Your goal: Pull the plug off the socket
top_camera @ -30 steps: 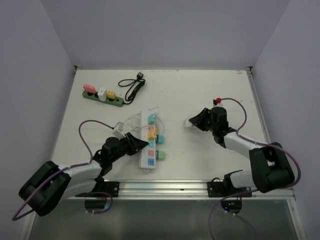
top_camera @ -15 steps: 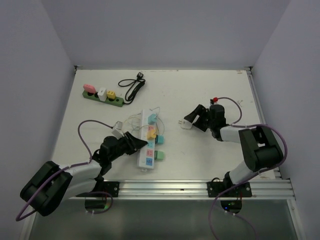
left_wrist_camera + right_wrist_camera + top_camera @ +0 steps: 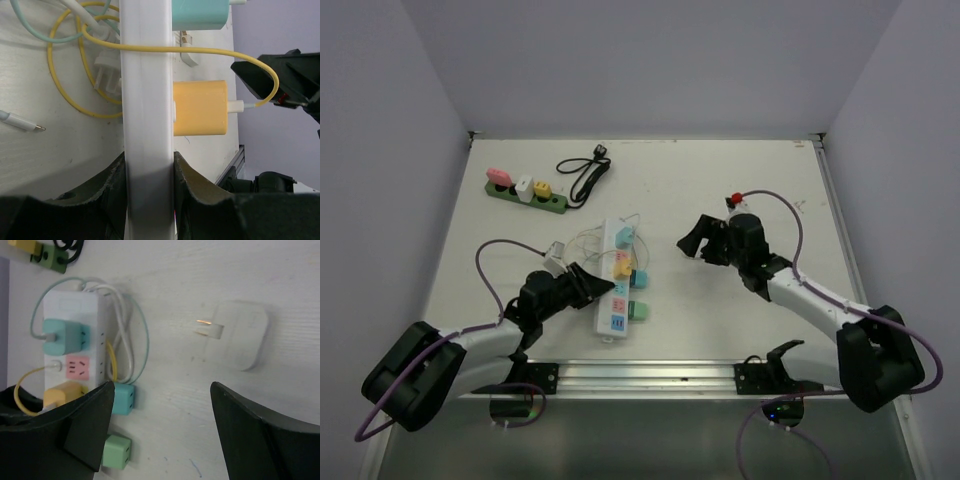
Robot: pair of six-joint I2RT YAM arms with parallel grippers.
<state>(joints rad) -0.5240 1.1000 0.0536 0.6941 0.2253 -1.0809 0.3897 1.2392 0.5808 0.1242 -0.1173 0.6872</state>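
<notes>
my left pincer (image 3: 149, 170) is pinching the white power strip (image 3: 147, 90), with one finger pressing on each long side. the yellow plug (image 3: 200, 107) and the teal plug (image 3: 200, 14) are sitting in its sockets. further right, the white plug (image 3: 240, 335) is lying free on the bench (image 3: 770, 180), its prongs pointing toward the strip. my right pincer (image 3: 162, 410) is hovering near it, fingers spread wide and holding nothing.
</notes>
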